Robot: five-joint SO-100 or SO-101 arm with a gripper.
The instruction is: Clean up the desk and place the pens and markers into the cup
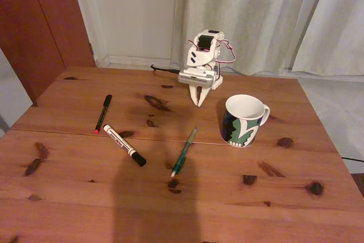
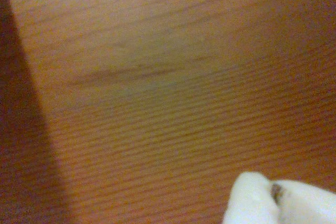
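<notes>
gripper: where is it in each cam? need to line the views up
Fixed view: the gripper is at upper centre, pointing down at the desk, left of the cup.
Wrist view: the gripper shows as white fingertips in the bottom right corner, over blurred bare wood.
Shared landmark: the reddish-brown desk surface.

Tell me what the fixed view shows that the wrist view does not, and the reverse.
Fixed view alone: the slim black pen with red tip, the white marker with black cap, the slim green pen and the white patterned ceramic mug. Wrist view alone: close, blurred wood grain. Both share the reddish-brown wooden desk and the white gripper, shut.
</notes>
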